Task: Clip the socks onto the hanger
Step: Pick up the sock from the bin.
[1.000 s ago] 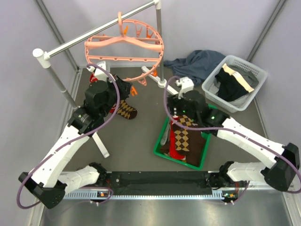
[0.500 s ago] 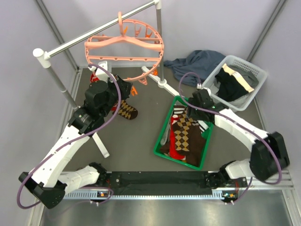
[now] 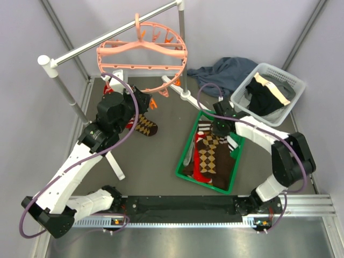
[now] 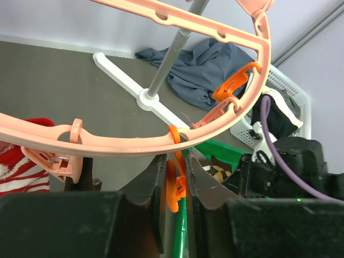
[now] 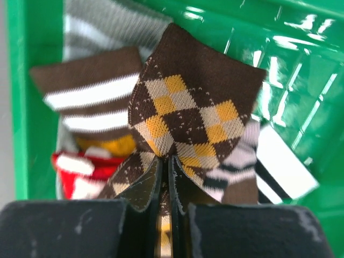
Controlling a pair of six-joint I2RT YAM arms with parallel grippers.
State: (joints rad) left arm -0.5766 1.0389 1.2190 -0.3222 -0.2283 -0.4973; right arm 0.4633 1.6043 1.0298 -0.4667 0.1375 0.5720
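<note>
Several socks (image 3: 209,153) lie heaped in a green bin (image 3: 180,171) a little right of the table's (image 3: 156,156) centre: argyle, brown with white stripes, red-and-white and mustard among them. One brown-and-tan argyle sock (image 5: 188,113) lies on top, and the right gripper (image 5: 167,164) has its fingers pressed together on a fold of it, pinching the fabric up into a peak. Another argyle sock (image 3: 144,126) shows left of centre, just beside the left arm — whether it hangs or lies flat I cannot tell. Above it the hanger (image 3: 141,49) hangs by its hook from the grey rail (image 3: 107,37) along the far left edge. The left gripper (image 4: 174,161) is up under the ring's near rim, closed on one orange clip (image 4: 173,185) that sits between its fingers. Toward the far right corner a dark blue-grey cloth (image 3: 226,70) is crumpled on the surface, touching a white basket (image 3: 244,99) of black and cream garments.
</note>
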